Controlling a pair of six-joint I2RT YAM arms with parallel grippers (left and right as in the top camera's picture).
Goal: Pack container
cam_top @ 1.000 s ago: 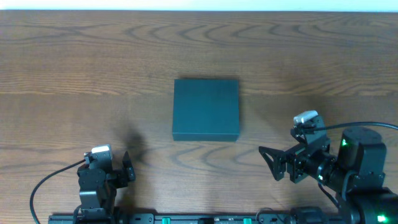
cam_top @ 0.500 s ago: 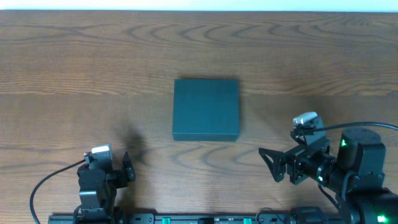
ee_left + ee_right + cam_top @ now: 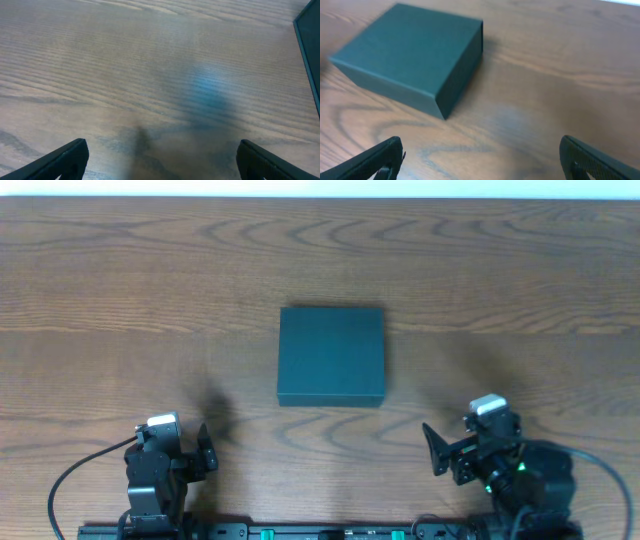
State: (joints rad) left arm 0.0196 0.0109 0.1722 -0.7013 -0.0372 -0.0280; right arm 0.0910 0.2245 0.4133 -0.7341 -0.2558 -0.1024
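The container (image 3: 331, 355) is a dark teal-green box, lid shut, lying flat in the middle of the wooden table. It also shows in the right wrist view (image 3: 412, 55) at the upper left, and its edge shows at the far right of the left wrist view (image 3: 310, 45). My left gripper (image 3: 203, 450) is open and empty near the front edge, left of the box; in its wrist view (image 3: 160, 157) only bare wood lies between the fingers. My right gripper (image 3: 436, 452) is open and empty near the front right; its wrist view (image 3: 482, 160) shows bare wood between the fingers.
The wooden table (image 3: 120, 290) stretches around the box. A white strip runs along the far edge (image 3: 320, 188). Black cables trail from both arm bases at the front.
The right arm has pulled back toward the front edge and folded in closer to its base. The left arm and the box have not moved.
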